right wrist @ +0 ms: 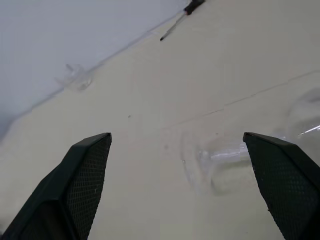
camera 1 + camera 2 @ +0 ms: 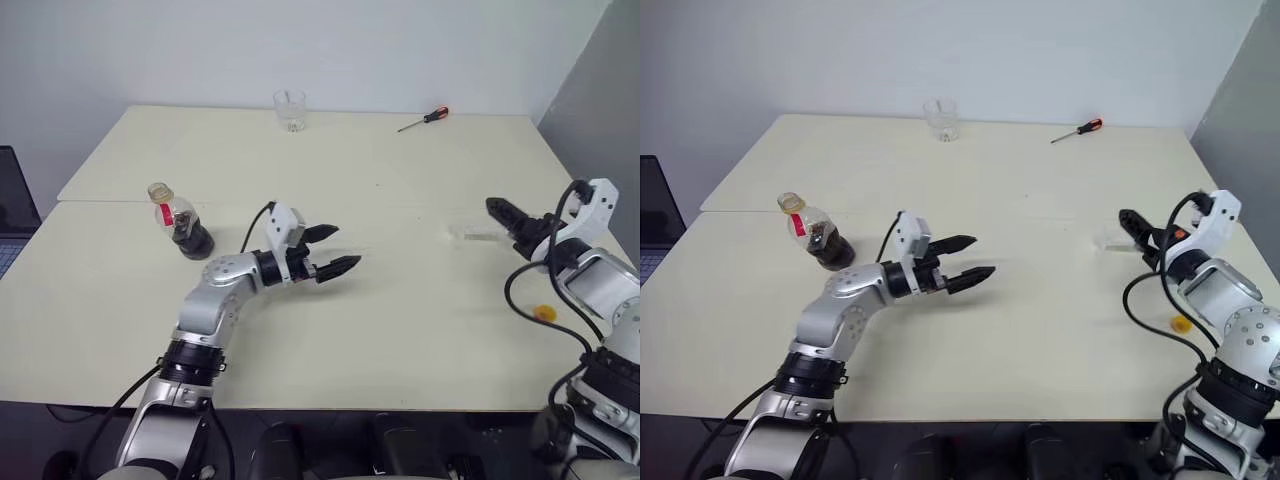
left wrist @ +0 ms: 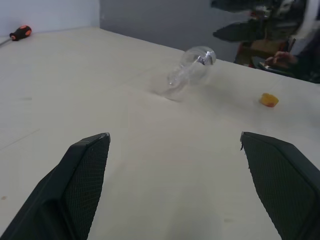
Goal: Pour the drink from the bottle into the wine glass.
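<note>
Wine glass (image 3: 190, 70) on its side, outline faint.

Short clear tumbler (image 2: 290, 109) and red-handled screwdriver (image 2: 424, 120) near table's (image 2: 400, 300) far edge; small yellow object, perhaps a cap (image 2: 544, 313), at right.

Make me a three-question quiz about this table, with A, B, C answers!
1. Where is the screwdriver? A) by the table's far edge B) beside the bottle C) in a gripper
2. What colour is the drink? A) green B) dark brown C) clear
3. How is the wine glass? A) standing B) lying on its side C) held up

1 A: it lies near the back edge, right of the tumbler.
2 B: dark liquid sits low in the bottle.
3 B: its bowl rests on the tabletop.
</note>
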Motion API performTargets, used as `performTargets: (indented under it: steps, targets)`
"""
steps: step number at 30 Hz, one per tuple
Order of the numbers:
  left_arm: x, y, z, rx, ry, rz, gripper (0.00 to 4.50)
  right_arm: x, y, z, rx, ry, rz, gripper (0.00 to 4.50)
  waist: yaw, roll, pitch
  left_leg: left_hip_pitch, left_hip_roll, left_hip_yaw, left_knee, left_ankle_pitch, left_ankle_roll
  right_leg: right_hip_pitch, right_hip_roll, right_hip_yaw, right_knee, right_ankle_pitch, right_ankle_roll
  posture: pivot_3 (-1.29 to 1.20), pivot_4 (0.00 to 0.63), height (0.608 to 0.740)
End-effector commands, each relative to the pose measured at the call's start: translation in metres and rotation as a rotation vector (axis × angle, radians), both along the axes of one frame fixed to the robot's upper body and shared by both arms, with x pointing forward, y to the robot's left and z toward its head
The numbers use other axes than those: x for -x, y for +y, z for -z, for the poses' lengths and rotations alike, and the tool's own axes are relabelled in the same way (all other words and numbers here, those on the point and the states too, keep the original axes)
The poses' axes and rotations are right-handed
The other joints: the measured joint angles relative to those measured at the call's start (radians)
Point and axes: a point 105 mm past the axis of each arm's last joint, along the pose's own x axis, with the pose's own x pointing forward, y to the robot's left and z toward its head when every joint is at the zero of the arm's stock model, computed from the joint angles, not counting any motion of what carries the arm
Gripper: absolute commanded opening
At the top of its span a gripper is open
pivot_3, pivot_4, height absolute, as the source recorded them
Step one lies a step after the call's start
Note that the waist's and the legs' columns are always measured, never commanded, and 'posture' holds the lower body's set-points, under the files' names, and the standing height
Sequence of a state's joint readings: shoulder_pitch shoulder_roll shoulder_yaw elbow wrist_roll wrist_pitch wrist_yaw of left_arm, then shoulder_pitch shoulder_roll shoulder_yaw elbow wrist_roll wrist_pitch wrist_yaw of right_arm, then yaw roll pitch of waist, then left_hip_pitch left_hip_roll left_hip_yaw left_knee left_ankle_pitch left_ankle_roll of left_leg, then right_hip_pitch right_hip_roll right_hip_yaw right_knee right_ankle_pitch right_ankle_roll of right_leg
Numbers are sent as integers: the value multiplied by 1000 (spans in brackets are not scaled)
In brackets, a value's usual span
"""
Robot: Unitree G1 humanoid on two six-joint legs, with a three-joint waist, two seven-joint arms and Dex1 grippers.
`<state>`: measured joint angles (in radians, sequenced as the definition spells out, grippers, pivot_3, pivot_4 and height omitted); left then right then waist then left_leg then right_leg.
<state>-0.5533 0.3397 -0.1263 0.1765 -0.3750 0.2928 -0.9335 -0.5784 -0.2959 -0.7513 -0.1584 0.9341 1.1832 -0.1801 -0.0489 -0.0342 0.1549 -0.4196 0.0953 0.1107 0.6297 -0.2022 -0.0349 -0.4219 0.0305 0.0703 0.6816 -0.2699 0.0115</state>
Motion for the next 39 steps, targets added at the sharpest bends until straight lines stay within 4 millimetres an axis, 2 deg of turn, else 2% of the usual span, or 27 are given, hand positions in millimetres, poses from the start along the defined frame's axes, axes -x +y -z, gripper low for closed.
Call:
performTargets:
  steps: [1, 7, 13, 24, 30, 33, 39]
  targets:
    - [0, -11, -12, 2, -68, 48, 4435, -9, -19, 4, -137, 40, 114, 4500, -1, 0, 0, 0, 0, 0, 0, 0, 0, 0, 0, 0, 0, 0, 0, 0, 150, 740]
    - [-2, -2, -12, -13, -77, 43, 4435, -25, -15, 9, -304, 92, 114, 4500, -7, 2, 1, 0, 0, 0, -2, 0, 0, -1, 0, 1, 0, 0, -1, 0, 150, 740]
    - [9, -9, -16, -24, -114, 100, 4435, -33, -6, 27, -446, 174, 138, 4500, -8, 2, 1, -1, 1, 0, -2, 0, 0, -1, 0, 0, -1, -1, 0, 0, 150, 740]
    - [10, 2, -15, -51, -126, 67, 4435, -41, 8, 46, -546, 240, 136, 4500, -9, 2, 1, -1, 1, -1, -2, 0, 0, -1, 0, 0, -1, -1, 0, 0, 150, 740]
    - [13, 16, -12, -75, -115, 25, 4435, -53, 1, 54, -600, 237, 176, 4500, -12, 2, 1, 0, 1, -1, -2, 0, 0, 0, 0, 0, -1, -1, 0, 0, 150, 740]
    - [13, 20, -12, -79, -112, 9, 4500, -60, -3, 52, -589, 217, 191, 3902, -12, 2, 1, 0, 1, -1, -2, 0, 0, 0, 0, 0, 0, 0, 0, 0, 150, 740]
    - [14, 17, -14, -86, -113, 15, 4500, -70, -5, 56, -530, 224, 221, 1698, -11, 3, 1, 0, 1, 0, -2, 0, 0, -1, 0, 0, -1, -1, 0, 0, 150, 740]
